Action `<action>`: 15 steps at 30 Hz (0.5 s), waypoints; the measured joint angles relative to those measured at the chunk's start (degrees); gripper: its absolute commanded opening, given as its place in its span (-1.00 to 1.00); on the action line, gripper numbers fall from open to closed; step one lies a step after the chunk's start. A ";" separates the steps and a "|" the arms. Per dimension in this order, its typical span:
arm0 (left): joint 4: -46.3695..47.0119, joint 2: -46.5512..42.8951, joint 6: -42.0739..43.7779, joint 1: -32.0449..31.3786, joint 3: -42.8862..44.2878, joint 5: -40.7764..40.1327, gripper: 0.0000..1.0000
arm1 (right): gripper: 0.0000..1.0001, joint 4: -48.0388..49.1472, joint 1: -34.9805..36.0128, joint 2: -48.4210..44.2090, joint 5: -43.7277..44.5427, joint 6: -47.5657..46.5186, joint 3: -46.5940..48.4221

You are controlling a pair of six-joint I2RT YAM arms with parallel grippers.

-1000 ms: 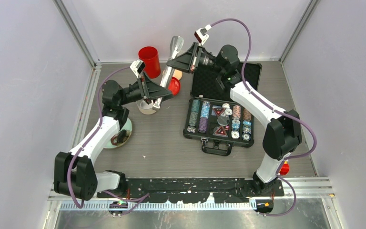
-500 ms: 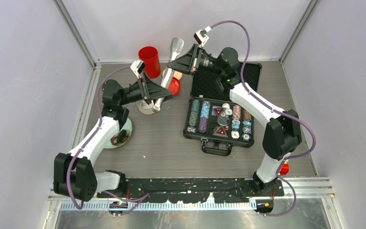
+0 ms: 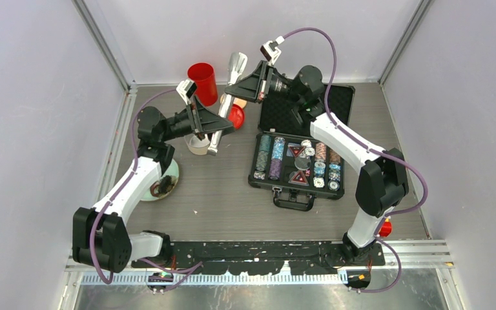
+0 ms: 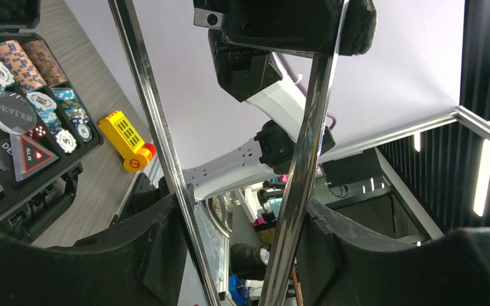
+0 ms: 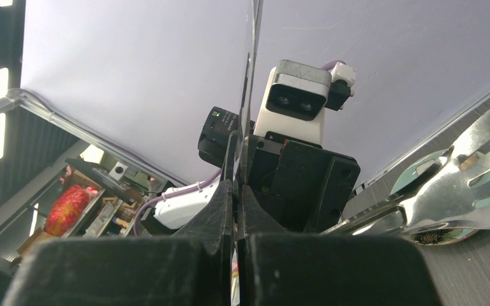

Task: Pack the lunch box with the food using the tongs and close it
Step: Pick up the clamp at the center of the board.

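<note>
The silver tongs (image 3: 226, 103) hang slanted in the air over the back of the table, held by both arms. My left gripper (image 3: 216, 128) is part open around them low down; in the left wrist view both thin arms (image 4: 303, 166) run between its fingers (image 4: 134, 255). My right gripper (image 3: 237, 87) is shut on the upper part, and a thin metal edge (image 5: 251, 76) rises from its pressed fingers (image 5: 220, 210). The forked tong ends (image 5: 459, 197) show at the right of the right wrist view. The pale lunch box (image 3: 197, 147) sits under the left gripper. Dark food (image 3: 163, 188) lies on a pale plate (image 3: 171, 173).
A red cup (image 3: 202, 79) stands at the back, with a red round item (image 3: 236, 116) and an orange-beige piece (image 3: 241, 101) beside it. An open black case of poker chips (image 3: 297, 165) fills the middle right. Grey walls enclose three sides.
The right gripper and the tongs' upper end have shifted slightly towards the front. The left arm has hardly moved.
</note>
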 measured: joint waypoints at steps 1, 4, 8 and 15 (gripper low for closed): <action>0.00 0.00 -0.04 0.00 0.00 -0.09 0.15 | -0.99 -0.20 0.04 0.00 0.02 -0.20 -0.02; -0.09 0.00 -0.07 0.00 0.00 -0.61 0.15 | -0.99 -0.63 0.09 0.00 0.20 -0.92 -0.02; -0.39 0.00 -0.09 0.00 0.00 -1.27 0.10 | -0.99 -1.11 0.20 0.00 0.70 -1.51 -0.02; -2.05 -0.17 -0.04 0.48 0.00 -2.71 -0.08 | -0.99 -3.74 0.31 -0.02 2.12 -3.78 -0.04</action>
